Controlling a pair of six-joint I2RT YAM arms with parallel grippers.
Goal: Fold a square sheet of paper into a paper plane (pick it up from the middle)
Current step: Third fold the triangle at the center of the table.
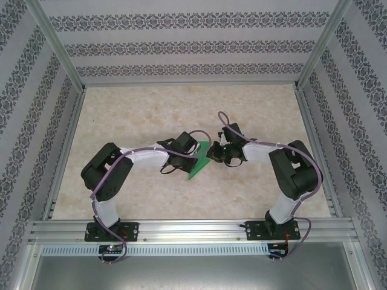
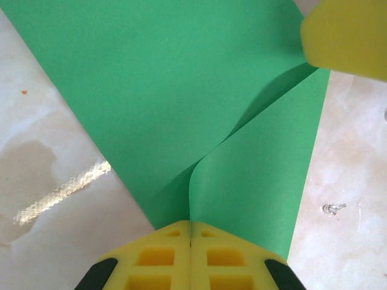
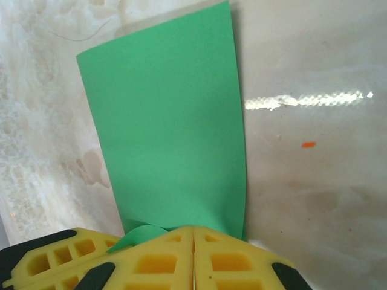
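Two grippers, two arms, one green sheet.

Left gripper (image 2: 190, 237): yellow fingers (image 2: 154, 260) pressed flat together, no gap; clamped on the green sheet (image 2: 181, 90), whose curled flap edge rises straight into the seam between the fingertips; a crease line runs from there up to the right, where one yellow finger of the other gripper (image 2: 347, 36) sits on the sheet's edge.

Right gripper (image 3: 193, 240): fingers likewise closed tight, pinching the sheet's near edge; a small curl of paper bulges beside the left fingertip; the rest of the sheet reaches away from the fingers, its far end arched off the surface, with a shadow beside it.

From above: the sheet shows as a pointed green wedge near the middle of the worktop (image 1: 151, 115), between the two grippers, which meet it from left and right.

Worktop: pale, marbled beige, glossy; a faint brown stain (image 2: 30, 163); one orange speck (image 3: 308, 144).

Surroundings: walls (image 1: 181, 48) papered in grey ornamental bands; aluminium posts at the corners; aluminium rail (image 1: 193, 229) along the near edge carrying both arm bases.
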